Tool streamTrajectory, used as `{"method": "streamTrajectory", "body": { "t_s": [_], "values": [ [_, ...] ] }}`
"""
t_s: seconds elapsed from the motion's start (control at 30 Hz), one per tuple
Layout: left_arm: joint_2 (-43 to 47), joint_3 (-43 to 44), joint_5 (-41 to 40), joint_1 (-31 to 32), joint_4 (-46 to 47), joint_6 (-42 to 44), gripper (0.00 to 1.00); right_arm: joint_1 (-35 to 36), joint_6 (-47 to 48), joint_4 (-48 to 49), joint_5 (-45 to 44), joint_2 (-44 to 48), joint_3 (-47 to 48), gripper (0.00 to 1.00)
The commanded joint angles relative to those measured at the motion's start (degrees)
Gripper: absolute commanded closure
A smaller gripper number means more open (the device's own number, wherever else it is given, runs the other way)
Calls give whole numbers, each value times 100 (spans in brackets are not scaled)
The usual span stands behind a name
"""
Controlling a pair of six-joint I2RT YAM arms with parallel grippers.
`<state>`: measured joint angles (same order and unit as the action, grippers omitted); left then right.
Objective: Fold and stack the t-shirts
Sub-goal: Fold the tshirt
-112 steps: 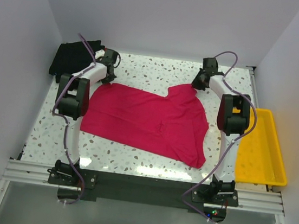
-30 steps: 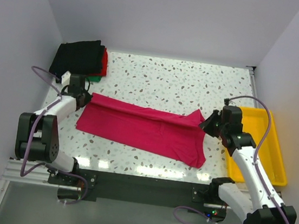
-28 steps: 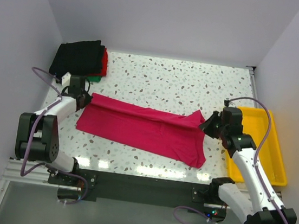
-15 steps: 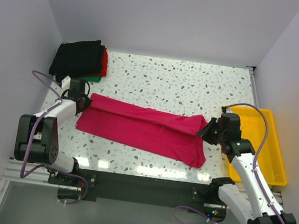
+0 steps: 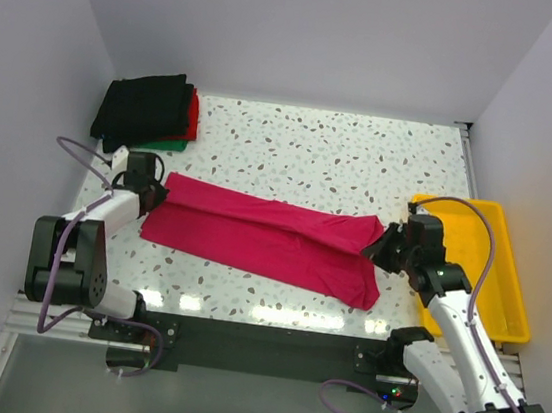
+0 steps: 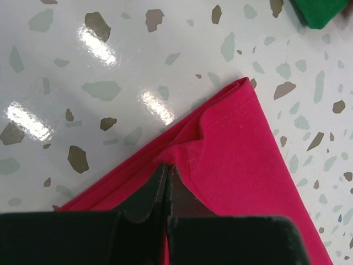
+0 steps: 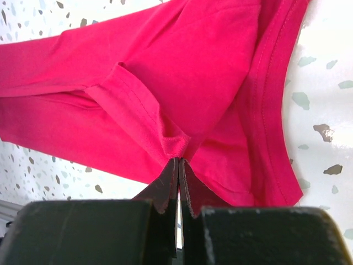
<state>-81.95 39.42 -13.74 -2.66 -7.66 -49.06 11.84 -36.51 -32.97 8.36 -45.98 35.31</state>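
High view from behind, facing down; wrist views close, both on pink t-shirt [image 5: 262,235]

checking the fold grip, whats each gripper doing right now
Left gripper: closed, pinching a corner of the pink t-shirt.
Right gripper: closed, pinching a fold at the same shirt's other end.

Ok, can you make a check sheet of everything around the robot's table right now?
Surface: speckled white table, glossy.
Job's things: magenta-pink t-shirt folded into a long band; far-left stack with black t-shirt on top, red t-shirt and green t-shirt peeking out.
Clutter: yellow tray at the right edge.
Grippers: left gripper shut on the pink shirt's left corner; right gripper shut on its right end.
Cables: purple cables loop off both arms.
Surroundings: plain white walls; nothing else seen.
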Motion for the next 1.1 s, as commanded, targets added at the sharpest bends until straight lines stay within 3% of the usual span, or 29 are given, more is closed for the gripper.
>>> {"method": "streamTrajectory", "body": {
  "t_s": [0.0,0.43,0.63,0.8,1.07],
  "values": [
    [171,-127,-147,-112,370,-95,100,64,-128,10,113,106,-147,100],
    [92,-259,11,-165,555,-78,98,908,-479,124,-344,1,-217,100],
    [136,-303,38,-165,590,-86,90,1058,-497,63,-432,141,-419,97],
    [241,-286,82,-165,617,-95,73,1102,-462,115,-344,247,-534,94],
    [355,-189,187,-165,520,-121,61,1356,-471,282,-432,-60,-306,95]
  ]
}}
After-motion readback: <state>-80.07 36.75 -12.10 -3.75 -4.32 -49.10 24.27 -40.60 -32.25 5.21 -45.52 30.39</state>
